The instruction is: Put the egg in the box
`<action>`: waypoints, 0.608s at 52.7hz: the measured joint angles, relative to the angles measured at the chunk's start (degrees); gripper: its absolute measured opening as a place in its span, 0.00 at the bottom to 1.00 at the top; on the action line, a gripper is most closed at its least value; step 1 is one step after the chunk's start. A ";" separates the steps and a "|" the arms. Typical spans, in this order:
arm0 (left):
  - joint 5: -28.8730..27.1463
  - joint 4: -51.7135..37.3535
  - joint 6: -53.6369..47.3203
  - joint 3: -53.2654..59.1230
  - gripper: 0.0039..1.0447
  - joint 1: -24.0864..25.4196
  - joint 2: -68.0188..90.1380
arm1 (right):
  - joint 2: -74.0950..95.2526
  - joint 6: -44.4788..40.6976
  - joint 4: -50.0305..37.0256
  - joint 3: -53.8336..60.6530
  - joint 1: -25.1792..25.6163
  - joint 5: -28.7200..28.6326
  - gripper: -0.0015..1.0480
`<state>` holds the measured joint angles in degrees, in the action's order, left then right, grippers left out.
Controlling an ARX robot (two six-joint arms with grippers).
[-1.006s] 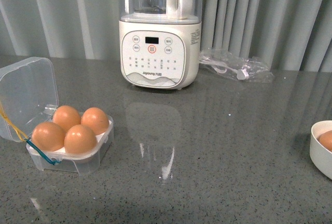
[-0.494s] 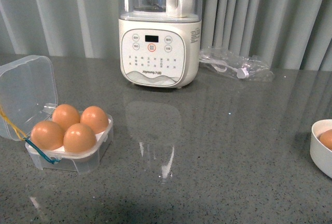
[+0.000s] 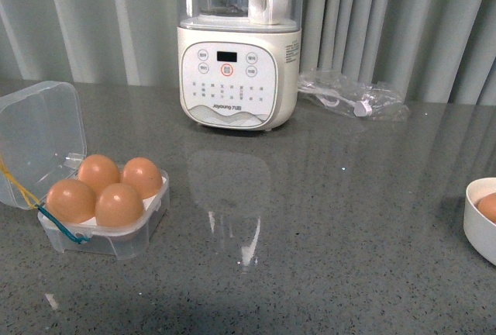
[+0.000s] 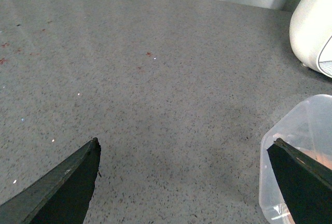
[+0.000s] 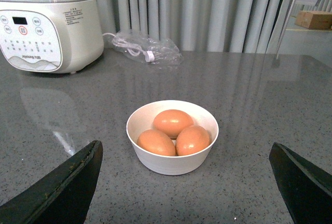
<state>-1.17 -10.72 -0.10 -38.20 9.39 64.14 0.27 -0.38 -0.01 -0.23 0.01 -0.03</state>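
Countertop (image 3: 349,234) grey speckled stone, curtain (image 3: 387,25) behind; box (image 3: 116,243) open; left tool (image 4: 185,143), right tool (image 5: 185,145) spread wide, empty.

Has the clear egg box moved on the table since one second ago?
No. The box keeps its place, to the left of the blender and nearer the camera, with its lid open as before.

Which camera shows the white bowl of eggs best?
The right wrist view: the bowl sits whole in mid-frame, with three brown eggs inside. The front view catches only a cut-off part at its right edge, with a bit of one egg. The left wrist view does not show it.
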 joint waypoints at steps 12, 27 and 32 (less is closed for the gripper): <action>7.52 -3.06 -0.72 -1.40 0.94 3.32 7.17 | 0.00 0.00 0.00 0.00 0.00 0.00 0.93; 9.05 -9.42 4.66 3.78 0.94 -0.13 8.70 | 0.00 0.00 0.00 0.00 0.00 0.00 0.93; 8.74 -10.16 6.54 4.57 0.94 -2.19 8.66 | 0.00 0.00 0.00 0.00 0.00 0.00 0.93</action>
<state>7.57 -20.88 6.44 -33.63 7.20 72.79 0.27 -0.38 -0.01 -0.23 0.01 -0.03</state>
